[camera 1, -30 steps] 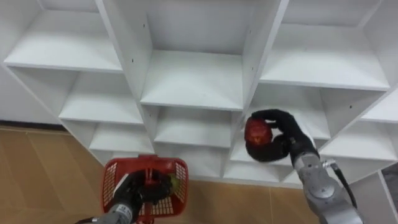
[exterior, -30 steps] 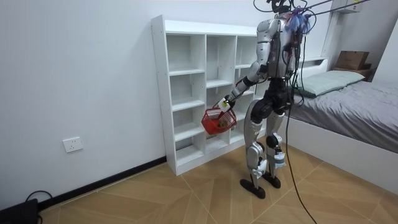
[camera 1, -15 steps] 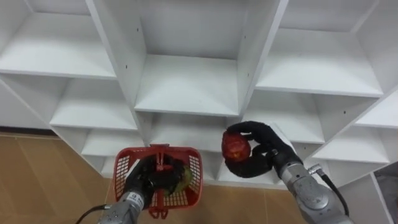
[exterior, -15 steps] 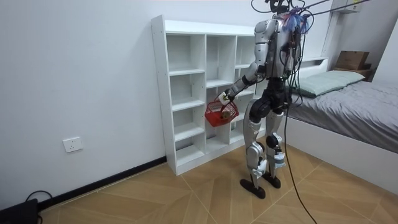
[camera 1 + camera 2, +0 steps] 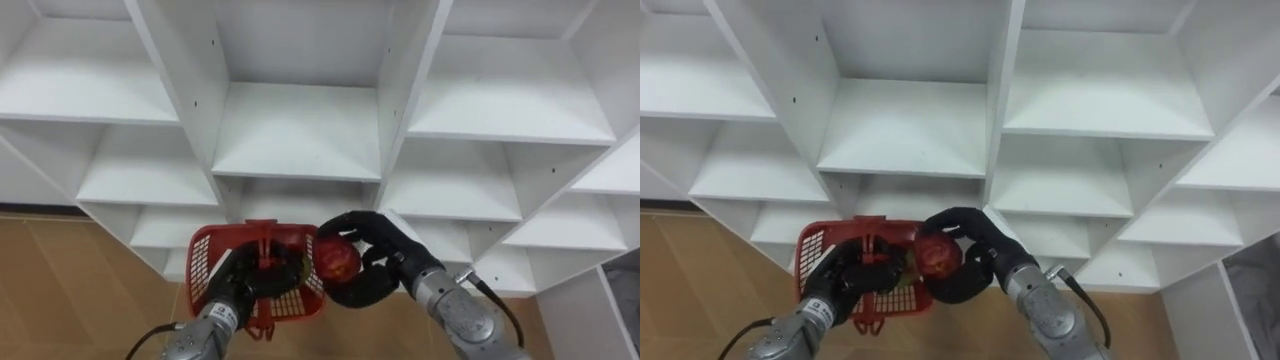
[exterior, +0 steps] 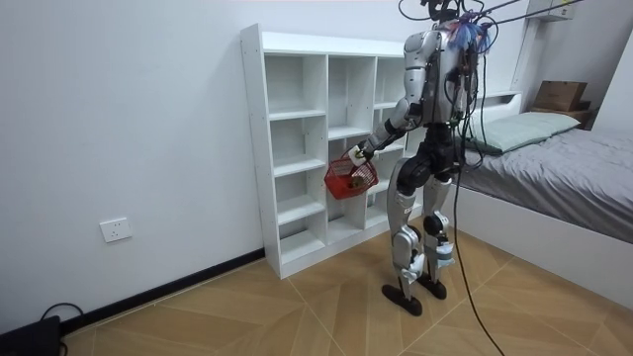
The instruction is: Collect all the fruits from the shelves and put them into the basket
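My right hand (image 5: 368, 262) (image 5: 970, 262) is shut on a red apple (image 5: 337, 259) (image 5: 937, 257) and holds it at the right rim of the red plastic basket (image 5: 208, 265) (image 5: 812, 258). My left hand (image 5: 240, 285) (image 5: 840, 282) is shut on the basket's handle and holds it in front of the lower shelves. A greenish fruit (image 5: 297, 276) lies inside the basket. In the room view I stand facing the white closet (image 6: 297, 138) with the basket (image 6: 348, 178) held out before it.
The white closet's open compartments (image 5: 295, 130) stand bare above and beside my hands. Wooden floor (image 5: 60, 290) shows at the lower left. A bed (image 6: 554, 188) stands at the room view's right, a wall socket (image 6: 116, 229) at its left.
My right hand has carried the apple leftward from in front of the right-hand shelves to the basket's rim. The basket has risen and shifted right a little toward it.
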Available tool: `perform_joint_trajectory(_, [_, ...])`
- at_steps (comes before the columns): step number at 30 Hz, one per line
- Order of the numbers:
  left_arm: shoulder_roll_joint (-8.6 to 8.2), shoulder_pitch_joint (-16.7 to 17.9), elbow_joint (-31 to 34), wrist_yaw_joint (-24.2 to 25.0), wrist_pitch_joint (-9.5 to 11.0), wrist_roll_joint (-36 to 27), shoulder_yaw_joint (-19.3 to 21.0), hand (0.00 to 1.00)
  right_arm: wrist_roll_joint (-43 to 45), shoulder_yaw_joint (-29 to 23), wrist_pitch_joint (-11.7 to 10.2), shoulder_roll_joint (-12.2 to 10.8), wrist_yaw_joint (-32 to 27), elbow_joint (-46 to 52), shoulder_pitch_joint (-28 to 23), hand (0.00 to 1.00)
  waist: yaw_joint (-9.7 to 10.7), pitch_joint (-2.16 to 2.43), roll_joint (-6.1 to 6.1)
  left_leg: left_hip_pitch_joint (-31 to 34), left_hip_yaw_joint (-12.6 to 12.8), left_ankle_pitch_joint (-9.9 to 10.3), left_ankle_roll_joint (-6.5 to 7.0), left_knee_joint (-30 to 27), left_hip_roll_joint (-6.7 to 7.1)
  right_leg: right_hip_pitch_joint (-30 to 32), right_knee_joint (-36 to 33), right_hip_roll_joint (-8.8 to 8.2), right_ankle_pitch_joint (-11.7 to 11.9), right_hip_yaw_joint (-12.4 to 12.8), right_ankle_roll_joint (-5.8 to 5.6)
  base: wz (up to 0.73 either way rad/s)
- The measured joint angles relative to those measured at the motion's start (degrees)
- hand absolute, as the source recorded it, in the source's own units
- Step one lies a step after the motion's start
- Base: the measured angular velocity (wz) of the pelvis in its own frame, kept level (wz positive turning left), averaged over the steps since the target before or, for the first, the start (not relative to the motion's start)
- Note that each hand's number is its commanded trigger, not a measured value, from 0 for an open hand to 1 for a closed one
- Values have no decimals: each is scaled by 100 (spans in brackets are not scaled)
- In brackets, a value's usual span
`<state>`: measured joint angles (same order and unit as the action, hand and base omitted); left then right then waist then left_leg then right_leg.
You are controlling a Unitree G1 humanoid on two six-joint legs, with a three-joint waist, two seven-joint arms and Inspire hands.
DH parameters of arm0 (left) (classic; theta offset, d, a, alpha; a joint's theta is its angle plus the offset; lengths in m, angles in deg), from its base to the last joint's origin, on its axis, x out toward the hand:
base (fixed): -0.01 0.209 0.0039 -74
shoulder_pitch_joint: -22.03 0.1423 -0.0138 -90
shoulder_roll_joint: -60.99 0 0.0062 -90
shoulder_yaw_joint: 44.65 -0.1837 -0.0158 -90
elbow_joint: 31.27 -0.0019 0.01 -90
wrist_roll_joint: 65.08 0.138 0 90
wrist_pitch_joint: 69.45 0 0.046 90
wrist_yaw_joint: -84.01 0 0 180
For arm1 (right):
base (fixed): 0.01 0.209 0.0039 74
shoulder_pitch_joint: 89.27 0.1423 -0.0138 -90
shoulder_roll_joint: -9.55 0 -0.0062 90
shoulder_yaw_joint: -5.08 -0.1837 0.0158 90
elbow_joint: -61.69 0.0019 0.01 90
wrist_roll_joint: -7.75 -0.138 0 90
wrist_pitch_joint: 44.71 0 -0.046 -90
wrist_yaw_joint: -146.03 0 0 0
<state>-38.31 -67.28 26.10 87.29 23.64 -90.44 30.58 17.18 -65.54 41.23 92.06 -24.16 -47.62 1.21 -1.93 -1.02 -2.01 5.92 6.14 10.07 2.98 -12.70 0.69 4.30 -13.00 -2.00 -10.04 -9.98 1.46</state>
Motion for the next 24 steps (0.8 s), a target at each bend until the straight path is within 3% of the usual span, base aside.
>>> perform_joint_trajectory(13, [-43,0,-1,113,-11,-12,-96,100,-5,212,10,45,-81,-83,1,100,2,4,142,25,-15,0,-1,-5,0,-7,23,2,1,-25,0,1])
perform_joint_trajectory(24, [-41,6,-3,125,-25,-8,-121,100,-51,399,45,52,-148,-297,3,100,-3,1,135,35,-16,0,0,1,1,-1,18,3,0,-22,0,0])
